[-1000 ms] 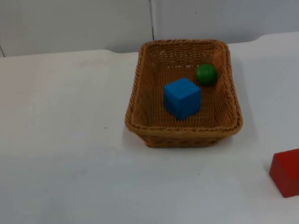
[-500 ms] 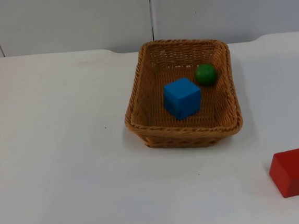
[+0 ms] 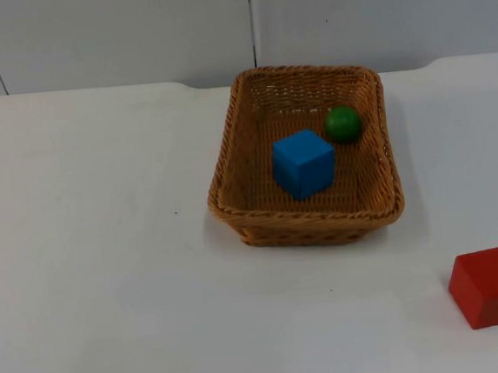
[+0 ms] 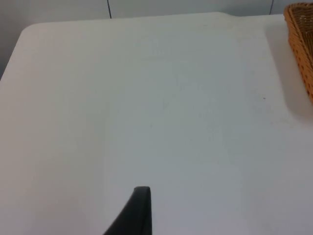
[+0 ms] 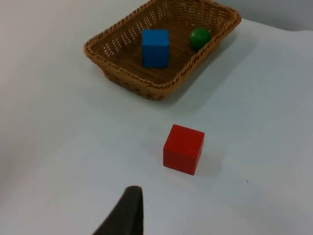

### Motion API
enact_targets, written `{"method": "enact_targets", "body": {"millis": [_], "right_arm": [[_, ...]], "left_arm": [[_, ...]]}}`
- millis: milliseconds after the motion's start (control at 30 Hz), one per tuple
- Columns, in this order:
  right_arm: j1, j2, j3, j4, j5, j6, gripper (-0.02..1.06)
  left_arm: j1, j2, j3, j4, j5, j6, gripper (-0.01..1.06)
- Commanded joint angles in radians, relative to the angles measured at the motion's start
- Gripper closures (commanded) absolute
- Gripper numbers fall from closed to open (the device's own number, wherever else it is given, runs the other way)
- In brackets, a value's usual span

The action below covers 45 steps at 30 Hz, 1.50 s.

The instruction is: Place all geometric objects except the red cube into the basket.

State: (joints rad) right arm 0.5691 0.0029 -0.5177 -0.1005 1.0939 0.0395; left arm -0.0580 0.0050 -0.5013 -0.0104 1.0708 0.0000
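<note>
Basket (image 3: 230,166) and contents unchanged.

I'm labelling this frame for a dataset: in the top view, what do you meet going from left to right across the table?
blue cube → green ball → red cube. The first two lie inside the basket; the red cube sits on the table outside it.

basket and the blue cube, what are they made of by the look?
Basket: woven wicker or rattan, tan, matte; plaited strands and a braided rim show. Blue cube: probably painted wood or plastic, though no grain shows; flat, even colour, crisp edges, hardly any shine.
</note>
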Motion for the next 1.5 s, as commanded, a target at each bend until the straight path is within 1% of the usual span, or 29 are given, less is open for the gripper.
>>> {"method": "enact_targets", "body": {"millis": [0, 200, 300, 400, 500, 533, 600, 700, 733, 867, 1000, 1333, 1400, 1467], "right_arm": [[0.000, -0.003, 0.004, 0.001, -0.014, 0.004, -0.01], [0.000, -0.003, 0.004, 0.001, -0.014, 0.004, -0.01], [-0.015, -0.003, 0.004, 0.001, -0.014, 0.004, -0.01], [-0.098, -0.003, 0.004, 0.001, -0.016, 0.004, -0.01], [-0.231, -0.003, 0.004, 0.001, -0.016, 0.004, -0.01], [-0.231, -0.003, 0.004, 0.001, -0.016, 0.004, -0.01], [-0.322, -0.003, 0.004, 0.001, -0.016, 0.004, -0.01], [-0.429, -0.003, 0.004, 0.001, -0.016, 0.004, -0.01], [-0.429, -0.003, 0.004, 0.001, -0.016, 0.004, -0.01], [-0.515, -0.003, 0.004, 0.001, -0.016, 0.004, -0.01], [-0.536, -0.003, 0.004, 0.001, -0.016, 0.004, -0.01], [-0.536, -0.003, 0.004, 0.001, -0.016, 0.004, -0.01], [-0.536, -0.003, 0.004, 0.001, -0.016, 0.004, -0.01], [-0.536, -0.003, 0.004, 0.001, -0.016, 0.004, -0.01]], "left_arm": [[0.002, -0.005, 0.006, 0.003, 0.004, 0.000, 0.00], [0.002, -0.005, 0.006, 0.003, 0.004, 0.000, 0.00], [0.002, -0.005, 0.006, 0.003, 0.004, 0.000, 0.00], [0.002, -0.005, 0.006, 0.003, 0.004, 0.000, 0.00], [0.002, -0.005, 0.006, 0.003, 0.004, 0.000, 0.00], [0.002, -0.005, 0.006, 0.003, 0.004, 0.000, 0.00], [0.002, -0.005, 0.006, 0.003, 0.004, 0.000, 0.00], [0.002, -0.005, 0.006, 0.003, 0.004, 0.000, 0.00], [0.002, -0.005, 0.006, 0.003, 0.004, 0.000, 0.00], [0.002, -0.005, 0.006, 0.003, 0.004, 0.000, 0.00], [0.002, -0.005, 0.006, 0.003, 0.004, 0.000, 0.00], [0.002, -0.005, 0.005, 0.003, 0.004, 0.000, 0.00], [0.013, -0.005, 0.005, 0.003, 0.004, 0.000, 0.00], [0.042, -0.005, 0.005, 0.003, 0.004, 0.000, 0.00]]}}
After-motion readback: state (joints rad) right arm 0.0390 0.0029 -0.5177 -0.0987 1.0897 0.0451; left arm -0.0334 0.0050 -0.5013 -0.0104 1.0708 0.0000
